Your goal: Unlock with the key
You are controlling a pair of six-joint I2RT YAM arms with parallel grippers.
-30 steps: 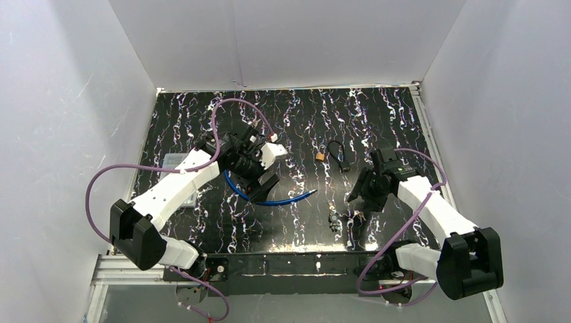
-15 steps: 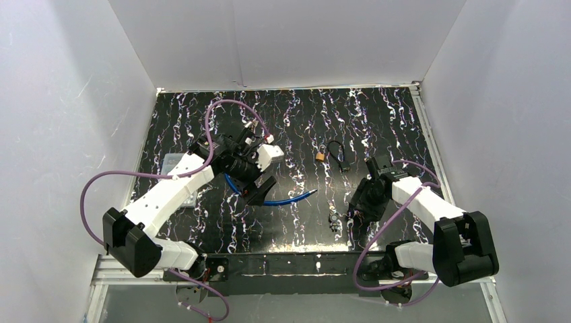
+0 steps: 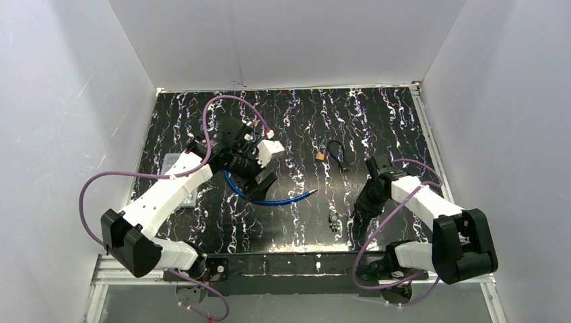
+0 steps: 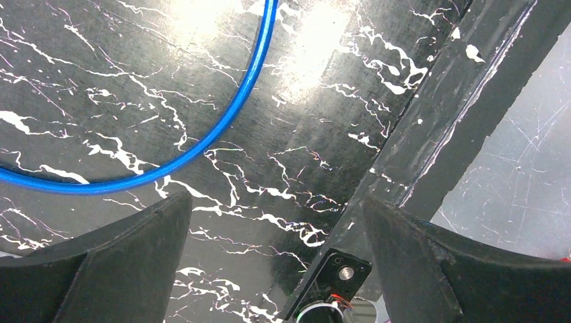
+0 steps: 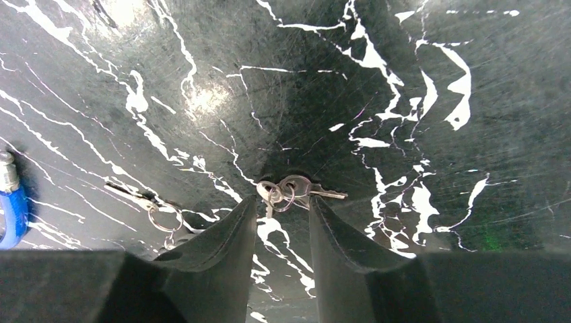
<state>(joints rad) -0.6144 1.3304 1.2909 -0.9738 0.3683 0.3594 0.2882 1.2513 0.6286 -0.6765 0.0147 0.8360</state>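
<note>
Beyond the small brass padlock (image 3: 321, 156), the black white-veined worktop (image 3: 377, 114) stretches open to the white walls (image 3: 303, 40). Right of the padlock, toward the arm bases, the silver ringed keys (image 5: 291, 191) lie flat between the right pincer (image 5: 283, 205)'s narrowed fingers; we cannot tell whether it grips. Left of the padlock, the left pincer (image 4: 276, 208) gapes, released, above a glossy blue cable (image 4: 249, 87).

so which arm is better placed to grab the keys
Right. The right arm's fingers are down at the table with the key bunch lying at the gap between their tips. The left arm's fingers hang open over the blue cable, away from the keys.
</note>
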